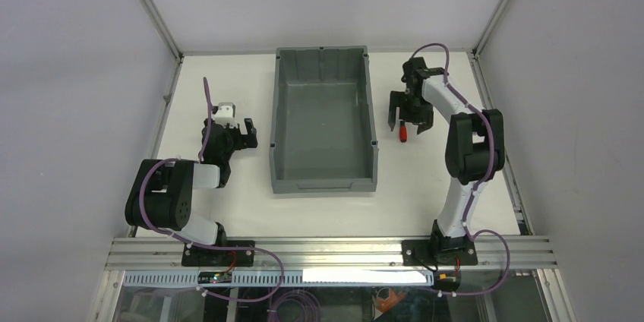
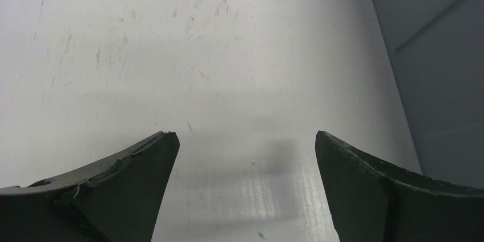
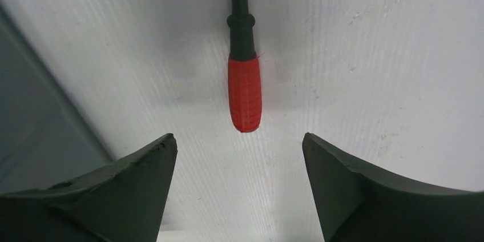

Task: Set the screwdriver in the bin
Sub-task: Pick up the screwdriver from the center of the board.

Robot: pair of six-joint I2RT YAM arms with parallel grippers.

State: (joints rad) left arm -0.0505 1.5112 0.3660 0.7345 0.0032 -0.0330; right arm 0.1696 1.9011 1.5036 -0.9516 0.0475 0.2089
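Note:
The screwdriver [image 1: 403,134], with a red handle and a thin black shaft, lies on the white table just right of the grey bin [image 1: 371,109]. In the right wrist view the screwdriver [image 3: 245,93] lies ahead of the fingertips, handle end nearest, with the bin wall [image 3: 34,133] at the left. My right gripper [image 1: 408,124] [image 3: 238,137] is open and empty, hovering over the handle end. My left gripper [image 1: 244,134] [image 2: 245,134] is open and empty over bare table left of the bin, whose wall [image 2: 439,65] shows at the right. The bin holds nothing.
White enclosure walls and metal corner posts [image 1: 152,11] surround the table. An aluminium rail [image 1: 326,250] carrying both arm bases runs along the near edge. Purple cables loop off both arms.

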